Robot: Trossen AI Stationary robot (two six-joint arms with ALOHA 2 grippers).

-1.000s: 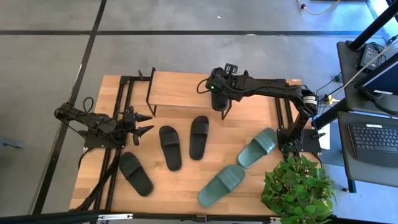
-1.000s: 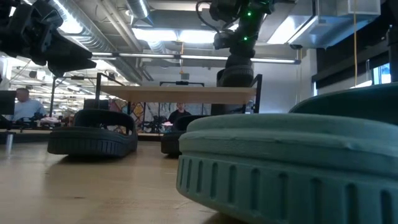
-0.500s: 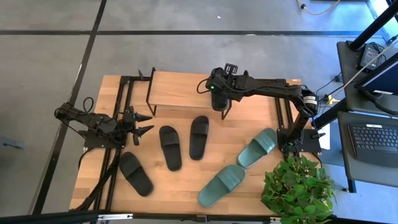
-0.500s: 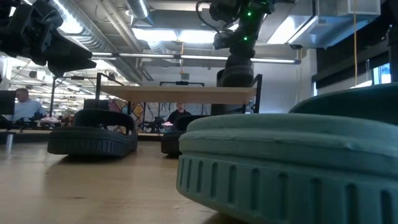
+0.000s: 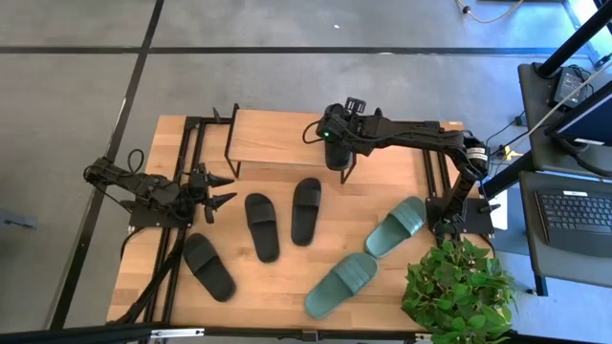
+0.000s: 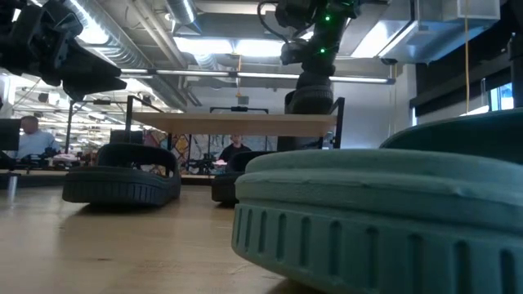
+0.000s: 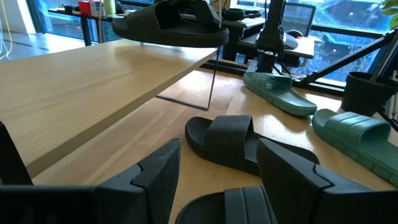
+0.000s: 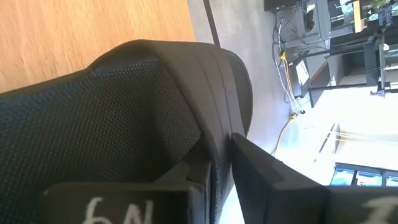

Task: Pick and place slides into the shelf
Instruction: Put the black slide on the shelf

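Right gripper: I have my right gripper point(image 5: 338, 153) at the right end of the shelf point(image 5: 277, 139), fingers clamped on a black slide point(image 8: 118, 118); the wrist view is filled by its strap pinched against one finger point(image 8: 280, 180).
Held slide: in the left wrist view this held black slide point(image 7: 171, 25) sits over the shelf's far edge; I cannot tell if it touches the plank.
Left gripper: my left gripper point(image 5: 218, 190) waits at the table's left side, fingers spread wide with nothing between them, pointing toward the slides.
Shelf: light plank on thin black legs, at the back of the table point(image 5: 287, 287).
Black slides on table: two lie side by side in front of the shelf, one point(image 5: 261, 225) nearer the left gripper, one point(image 5: 306, 209) just right of it; a third point(image 5: 208, 267) lies apart near the front left.
Green slides: one point(image 5: 396, 226) right of centre, another point(image 5: 341, 284) nearer the front edge.
Plant: a leafy plant point(image 5: 457, 287) at the front right corner.
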